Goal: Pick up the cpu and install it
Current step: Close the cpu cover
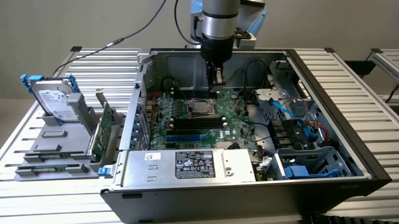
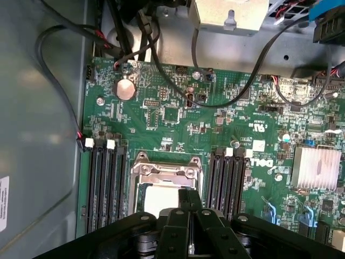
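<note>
The cpu (image 1: 201,108) is a small pale square chip lying flat inside the metal-framed socket (image 2: 167,171) on the green motherboard (image 1: 187,128), within the open computer case. In the wrist view the cpu (image 2: 156,200) shows as a light square partly covered by my black fingers (image 2: 180,208). My gripper (image 1: 217,85) hangs a little above the board, just behind the socket, and is shut with nothing between its fingers. In the wrist view the gripper (image 2: 188,200) has its tips pressed together over the socket's edge.
Black memory slots (image 2: 105,183) flank the socket on both sides. Dark cables (image 2: 161,59) cross the board, and a silver heatsink (image 2: 316,167) stands nearby. Outside the case, at the exterior view's left, a hard drive (image 1: 55,100) and a green card (image 1: 103,128) sit in a grey rack.
</note>
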`<state>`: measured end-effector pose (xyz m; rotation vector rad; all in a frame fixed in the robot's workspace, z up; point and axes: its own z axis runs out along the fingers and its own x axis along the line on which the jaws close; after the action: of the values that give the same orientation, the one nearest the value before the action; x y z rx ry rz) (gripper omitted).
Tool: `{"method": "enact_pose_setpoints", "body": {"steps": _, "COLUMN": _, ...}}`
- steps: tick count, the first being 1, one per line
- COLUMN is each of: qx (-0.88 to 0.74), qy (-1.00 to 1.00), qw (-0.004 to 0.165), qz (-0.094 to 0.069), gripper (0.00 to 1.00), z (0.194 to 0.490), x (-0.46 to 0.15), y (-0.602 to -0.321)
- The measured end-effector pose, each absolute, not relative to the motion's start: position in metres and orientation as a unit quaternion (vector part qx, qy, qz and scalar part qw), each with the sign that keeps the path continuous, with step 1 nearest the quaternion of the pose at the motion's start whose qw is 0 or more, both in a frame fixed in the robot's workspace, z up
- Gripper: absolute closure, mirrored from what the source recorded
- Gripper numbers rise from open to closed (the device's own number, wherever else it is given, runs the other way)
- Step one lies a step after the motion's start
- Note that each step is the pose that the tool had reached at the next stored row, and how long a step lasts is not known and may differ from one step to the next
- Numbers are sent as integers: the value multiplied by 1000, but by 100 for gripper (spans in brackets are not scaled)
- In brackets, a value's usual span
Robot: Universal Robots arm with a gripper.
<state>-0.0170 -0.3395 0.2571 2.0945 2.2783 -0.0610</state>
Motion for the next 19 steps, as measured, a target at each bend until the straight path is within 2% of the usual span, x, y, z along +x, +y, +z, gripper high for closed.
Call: {"method": "enact_pose_setpoints", "body": {"steps": 19, "qx": 660, "qy": 750, "qw": 22, "qz": -19, "gripper": 89, "z": 236, "x": -69, "y": -340}}
